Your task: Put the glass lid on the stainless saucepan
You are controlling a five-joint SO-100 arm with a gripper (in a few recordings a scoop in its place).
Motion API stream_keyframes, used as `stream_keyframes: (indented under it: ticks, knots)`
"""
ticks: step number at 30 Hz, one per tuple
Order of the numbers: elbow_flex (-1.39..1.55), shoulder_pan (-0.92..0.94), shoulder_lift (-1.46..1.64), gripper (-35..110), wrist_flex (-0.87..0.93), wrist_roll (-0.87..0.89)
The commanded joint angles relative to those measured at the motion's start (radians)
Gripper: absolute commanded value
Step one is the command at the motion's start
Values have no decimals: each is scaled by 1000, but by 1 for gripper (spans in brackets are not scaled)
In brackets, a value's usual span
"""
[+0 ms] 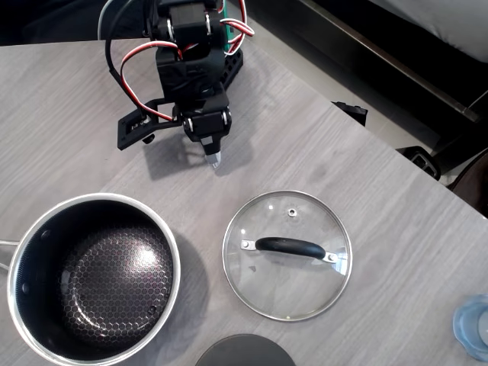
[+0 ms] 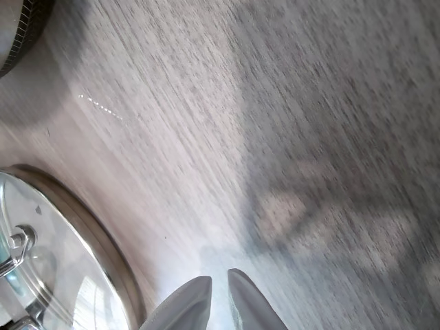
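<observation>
The glass lid (image 1: 287,255) lies flat on the grey wood table, its black arched handle on top, right of centre in the overhead view. The stainless saucepan (image 1: 91,276) with its dark honeycomb inside stands upright at the lower left, a gap of bare table between the two. My gripper (image 1: 215,158) is down at the table behind both, well apart from the lid, its fingers close together and holding nothing. In the wrist view the two pale fingertips (image 2: 218,292) nearly touch at the bottom edge, and the lid's steel rim (image 2: 89,234) curves through the lower left corner.
A dark grey disc (image 1: 245,351) sits at the front edge between pan and lid. A pale blue object (image 1: 473,326) shows at the right edge. The table's right edge runs diagonally from top centre to right. My arm's black base (image 1: 191,46) stands at the back.
</observation>
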Motion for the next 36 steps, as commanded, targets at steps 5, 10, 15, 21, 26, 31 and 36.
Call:
stream_keyframes:
  ticks: [5, 10, 15, 21, 26, 31, 36]
  knots:
    - [8, 6, 29, 0, 6, -3]
    - [8, 6, 29, 0, 6, -3]
    - [8, 6, 29, 0, 6, -3]
    - [8, 6, 29, 0, 6, -3]
    - [8, 3, 29, 0, 6, -3]
    - [8, -123, 29, 0, -17, -51]
    - [-55, -64, 29, 0, -103, -44]
